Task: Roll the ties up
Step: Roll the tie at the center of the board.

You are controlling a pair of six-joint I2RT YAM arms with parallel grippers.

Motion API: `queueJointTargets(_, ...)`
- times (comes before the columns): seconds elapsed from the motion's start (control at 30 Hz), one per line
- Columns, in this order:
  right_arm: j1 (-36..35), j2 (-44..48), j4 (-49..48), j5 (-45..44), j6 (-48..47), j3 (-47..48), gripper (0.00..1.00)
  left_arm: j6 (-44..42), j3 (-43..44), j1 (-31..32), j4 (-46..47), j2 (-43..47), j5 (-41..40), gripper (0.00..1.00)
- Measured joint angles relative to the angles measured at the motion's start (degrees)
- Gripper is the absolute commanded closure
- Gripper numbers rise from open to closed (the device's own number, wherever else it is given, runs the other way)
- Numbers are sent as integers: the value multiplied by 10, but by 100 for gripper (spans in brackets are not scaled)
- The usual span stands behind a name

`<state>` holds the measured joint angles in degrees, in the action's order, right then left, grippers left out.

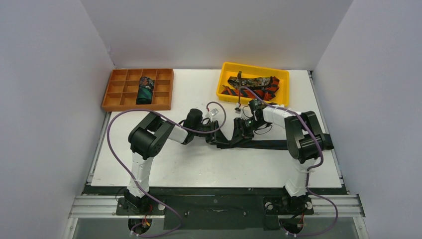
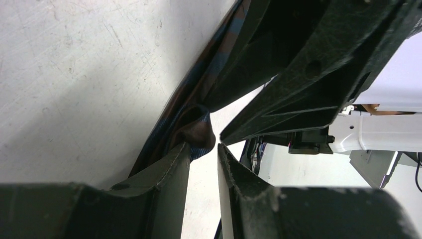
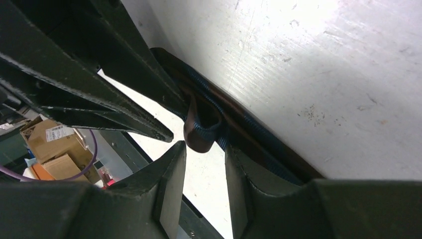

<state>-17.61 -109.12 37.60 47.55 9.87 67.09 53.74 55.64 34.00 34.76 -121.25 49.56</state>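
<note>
A navy-black tie (image 1: 278, 144) lies flat across the white table, running from the middle toward the right edge. Its left end is folded into a small loop (image 2: 197, 130), which also shows in the right wrist view (image 3: 201, 128). My left gripper (image 1: 217, 135) and right gripper (image 1: 242, 130) face each other low over that end. The left gripper (image 2: 204, 147) is open, with the loop just past its left fingertip (image 2: 179, 159) and bare table between the jaws. In its own view the right gripper (image 3: 205, 147) is open too, the loop just beyond its tips.
A yellow bin (image 1: 226, 74) at the back right holds a red-orange striped tie (image 1: 263, 92) and a mottled brown tie (image 1: 254, 81). An orange compartment tray (image 1: 117, 94) at the back left holds a dark teal rolled tie (image 1: 145, 89). Purple cables loop from both arms.
</note>
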Motion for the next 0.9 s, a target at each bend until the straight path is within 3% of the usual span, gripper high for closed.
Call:
queueJointTargets(0.1,-6,-11,-5,-4,2,1,83,3,0,0,4,-2,0,75)
queueJointTargets(0.13,-7,-14,-6,-6,2,1,95,5,0,0,5,-2,0,74)
queueJointTargets(0.2,-9,-17,-7,-12,1,1,100,6,0,0,9,-2,0,66)
queueJointTargets(0.27,-9,-21,-7,-23,-2,2,100,4,0,0,14,-2,2,52)
queueJointTargets(0.37,-7,-24,-5,-30,-4,3,100,-14,-4,0,17,11,7,40)
queueJointTargets(0.53,-3,-36,12,-27,-20,16,100,-145,-35,1,-43,106,-32,20)
queueJointTargets(0.7,0,-41,24,-22,-35,22,100,-315,-51,7,-96,197,-103,11)
queueJointTargets(0.9,0,-43,32,-19,-54,26,100,-461,-66,33,-141,202,-161,11)
